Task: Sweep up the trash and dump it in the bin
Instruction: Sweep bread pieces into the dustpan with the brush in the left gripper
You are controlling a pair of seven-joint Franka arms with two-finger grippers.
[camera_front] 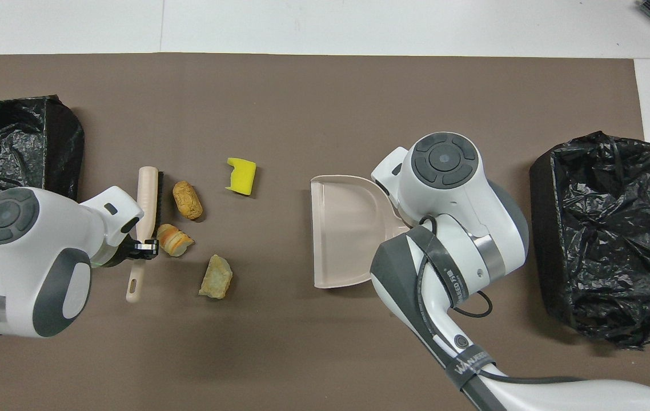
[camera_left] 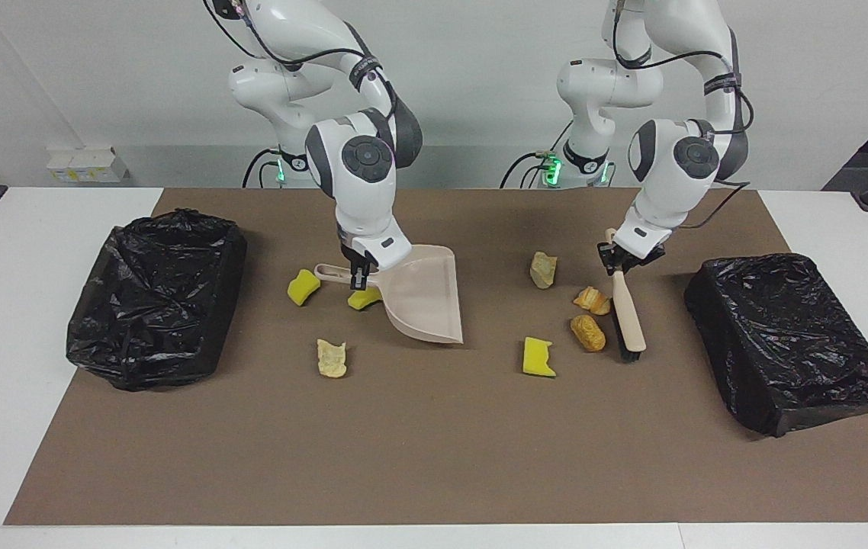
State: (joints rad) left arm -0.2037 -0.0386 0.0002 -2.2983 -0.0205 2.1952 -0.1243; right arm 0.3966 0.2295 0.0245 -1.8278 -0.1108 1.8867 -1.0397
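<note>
My right gripper (camera_left: 361, 268) is shut on the handle of the beige dustpan (camera_left: 426, 301), holding it tilted low over the mat; the pan also shows in the overhead view (camera_front: 348, 228). My left gripper (camera_left: 621, 259) is shut on the handle of the beige brush (camera_left: 627, 316), whose black bristles rest on the mat (camera_front: 147, 194). Three bread-like lumps (camera_left: 587, 332) (camera_left: 593, 300) (camera_left: 543, 270) and a yellow sponge (camera_left: 538, 357) lie between brush and pan. Two yellow sponges (camera_left: 303, 287) (camera_left: 363, 298) and a pale lump (camera_left: 332, 358) lie by the pan's handle.
A bin lined with a black bag (camera_left: 155, 297) stands at the right arm's end of the brown mat (camera_left: 434, 457). Another black-bagged bin (camera_left: 789, 339) stands at the left arm's end, close to the brush.
</note>
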